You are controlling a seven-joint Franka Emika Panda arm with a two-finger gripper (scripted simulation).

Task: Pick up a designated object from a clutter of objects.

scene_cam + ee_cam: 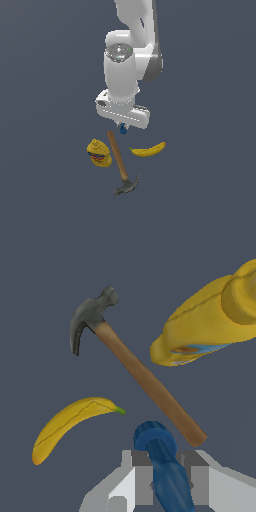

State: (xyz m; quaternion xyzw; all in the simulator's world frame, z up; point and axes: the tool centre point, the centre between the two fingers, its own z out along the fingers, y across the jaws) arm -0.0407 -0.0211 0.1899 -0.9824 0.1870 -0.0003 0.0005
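Hand pinches dark-blue item betw. fingers, raised off worktop; below: hammer, banana, mustard bottle w/ blue label, text unreadable.

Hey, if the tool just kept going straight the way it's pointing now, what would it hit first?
The tool already has the small blue item between its fingers, so that item leads. Straight ahead of it looks like bare floor, between the hammer handle's end and the banana, though depth is unclear.
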